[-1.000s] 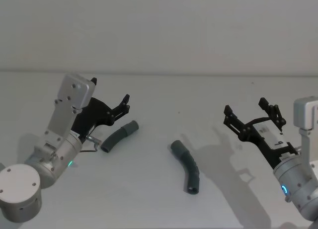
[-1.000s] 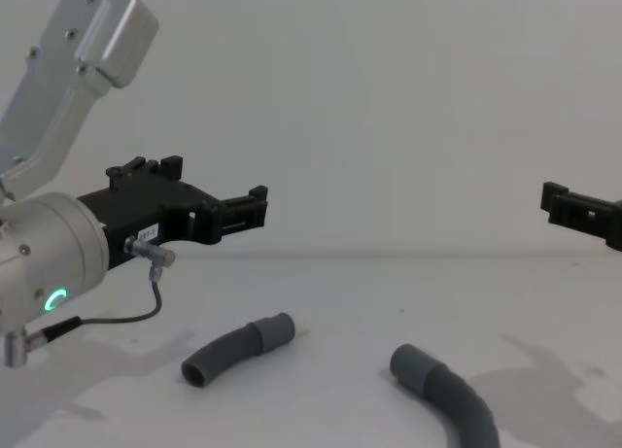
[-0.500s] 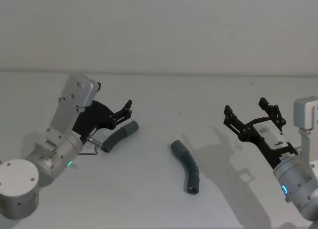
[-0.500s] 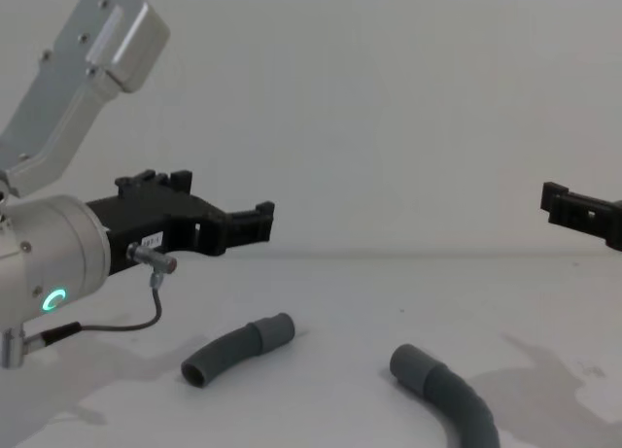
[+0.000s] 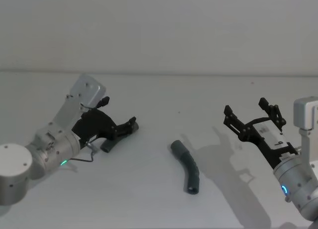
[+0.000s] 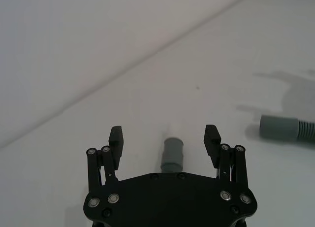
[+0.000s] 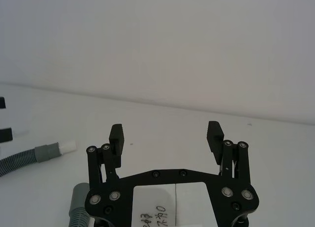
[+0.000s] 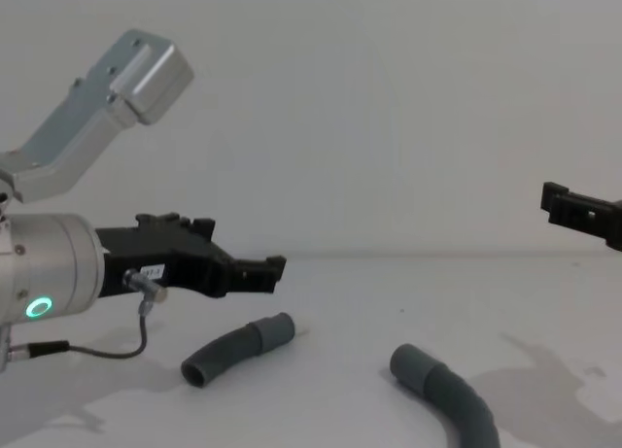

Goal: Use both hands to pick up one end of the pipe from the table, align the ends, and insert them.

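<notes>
Left gripper (image 5: 128, 126) is hovering low over short pipe piece (image 8: 238, 349), which is lying on desk (image 5: 149, 204); jaws spread wide. Longer ribbed piece (image 5: 188, 167) is lying mid-desk, apart. Right gripper (image 5: 245, 106) is hanging raised at right, jaws likewise spread.

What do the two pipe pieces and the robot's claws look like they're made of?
The short pipe piece: matte dark grey, probably plastic, with a stepped collar. The longer pipe piece: same matte grey, likely flexible plastic given its ribbed bend. Both claws look hard black plastic, angular, with small metal rivets: left claw open above the short pipe piece, right claw open farther right.
</notes>
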